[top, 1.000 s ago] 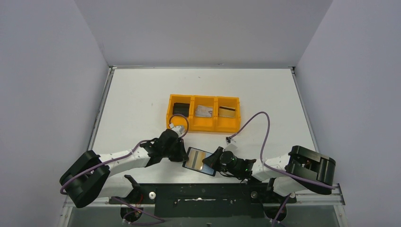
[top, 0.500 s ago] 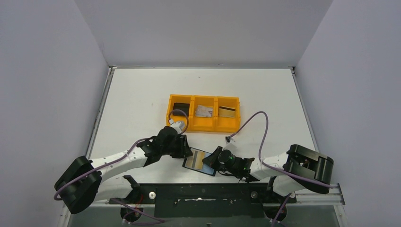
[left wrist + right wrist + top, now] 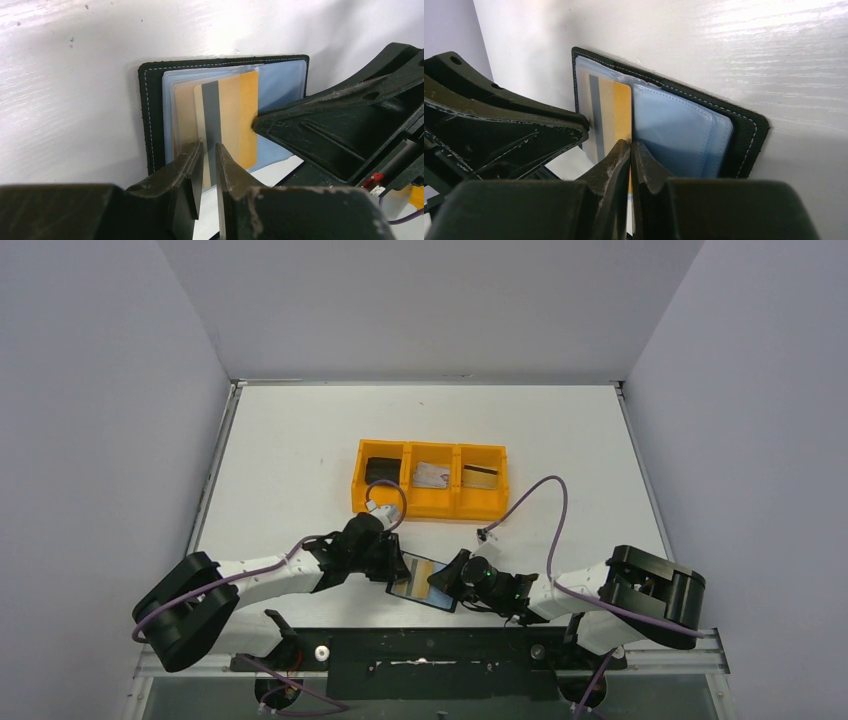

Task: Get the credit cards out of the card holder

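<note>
Orange tray (image 3: pixel 430 506) is sitting mid-frame above the card holder (image 3: pixel 415 580); right gripper (image 3: pixel 441 580) is closed at the gold card's edge, left gripper (image 3: pixel 400 562) is straddling the gold card (image 3: pixel 235 115), grip unclear.

In the top view the left arm (image 3: pixel 262 579) is reaching from the lower left toward the lower centre of the frame; the right arm (image 3: pixel 575 592) is reaching in from the lower right to meet it; the left gripper (image 3: pixel 395 563) and the right gripper (image 3: pixel 446 579) are pointing at each other, tips near but apart; in the left wrist view the left gripper's fingers (image 3: pixel 187 161) are standing a narrow gap apart, pointing up the frame; in the right wrist view the right gripper's fingers (image 3: pixel 611 161) are pressing together at the tips, closed
</note>
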`<state>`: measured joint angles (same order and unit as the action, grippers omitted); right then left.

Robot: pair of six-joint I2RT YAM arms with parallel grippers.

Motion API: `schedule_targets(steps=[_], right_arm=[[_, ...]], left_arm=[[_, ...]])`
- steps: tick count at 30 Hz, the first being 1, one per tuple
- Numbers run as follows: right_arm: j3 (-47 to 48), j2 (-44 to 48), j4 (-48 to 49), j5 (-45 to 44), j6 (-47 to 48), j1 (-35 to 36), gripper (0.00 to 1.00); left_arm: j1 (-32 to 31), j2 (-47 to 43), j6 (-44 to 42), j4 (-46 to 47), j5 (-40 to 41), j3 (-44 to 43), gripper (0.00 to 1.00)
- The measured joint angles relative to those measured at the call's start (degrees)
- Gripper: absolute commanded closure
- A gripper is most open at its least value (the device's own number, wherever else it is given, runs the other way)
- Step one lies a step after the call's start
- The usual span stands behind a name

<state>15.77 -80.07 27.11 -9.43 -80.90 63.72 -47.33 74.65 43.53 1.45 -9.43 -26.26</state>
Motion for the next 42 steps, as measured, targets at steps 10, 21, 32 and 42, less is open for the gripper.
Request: schedule_targets(steps=[10, 21, 32, 42], right_arm=[[-0.02, 0.15, 0.81, -0.13, -0.9, 0.0, 0.72], [-1.2, -3.04, 7.17, -0.13, -1.38, -0.07, 0.92], [-5.2, 0.5, 8.28, -0.52, -2.36, -0.33, 0.92], [-4.28, -0.59, 9.62, -0.87, -3.04, -0.31, 0.74]], left_arm=[[-0.55, 0.04, 0.31, -0.28, 1.75, 0.22, 0.95], [-0.63, -0.07, 0.26, -0.61, 2.32, 0.22, 0.98], [-0.94, -0.35, 0.35, -0.81, 3.1, 0.24, 0.99], [-0.94, -0.35, -0.2, -0.79, 2.71, 0.24, 1.0]])
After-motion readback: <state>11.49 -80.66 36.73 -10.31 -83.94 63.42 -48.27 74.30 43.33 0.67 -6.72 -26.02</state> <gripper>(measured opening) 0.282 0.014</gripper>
